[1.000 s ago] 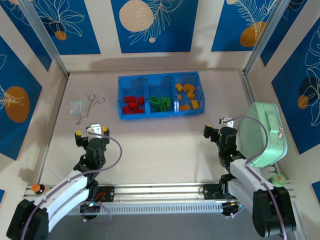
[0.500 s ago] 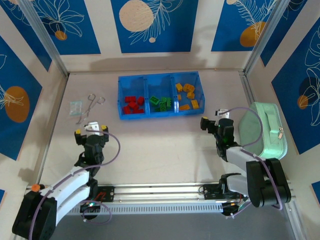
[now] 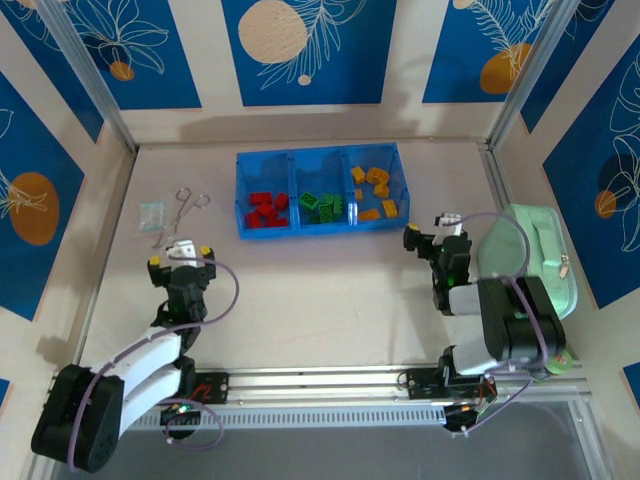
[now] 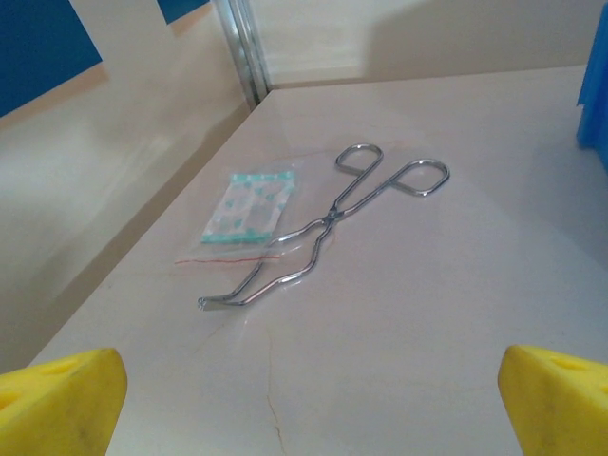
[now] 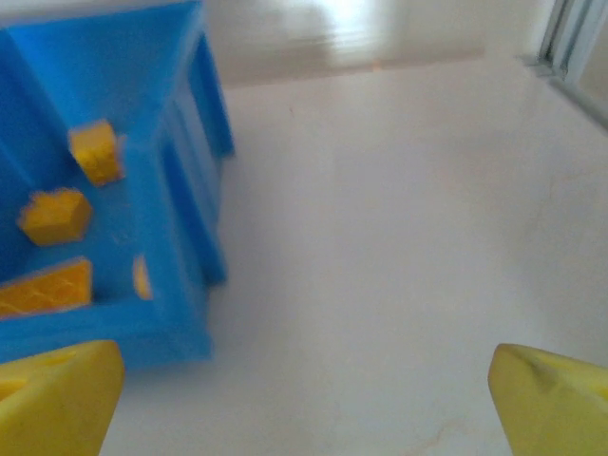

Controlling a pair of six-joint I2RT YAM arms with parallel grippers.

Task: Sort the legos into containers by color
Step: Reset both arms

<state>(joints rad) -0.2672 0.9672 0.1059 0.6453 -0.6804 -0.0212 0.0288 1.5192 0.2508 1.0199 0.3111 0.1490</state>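
The left gripper has barely moved over the last second while the right gripper has moved forward a little, its arm folding up, and the right arm now stands folded in front of the mint-green zippered case (image 3: 548,250); the bricks lie as they did. Red studded plastic bricks (image 3: 267,210) sit in the left compartment of the translucent blue three-compartment plastic tray (image 3: 318,154), green bricks (image 3: 322,206) in the middle one and orange-yellow bricks (image 3: 374,190) in the right one. The tray stands at the far middle of the pale table (image 3: 320,290). The right gripper (image 3: 432,230) hangs near the tray's right end, its yellow-tipped fingers spread wide around nothing. The left gripper (image 3: 180,260) hangs well apart from the tray on the near left, fingers likewise wide and empty. It points at steel scissor-handled forceps (image 4: 328,223) lying just beside a small clear bag (image 4: 249,206) with mint print.
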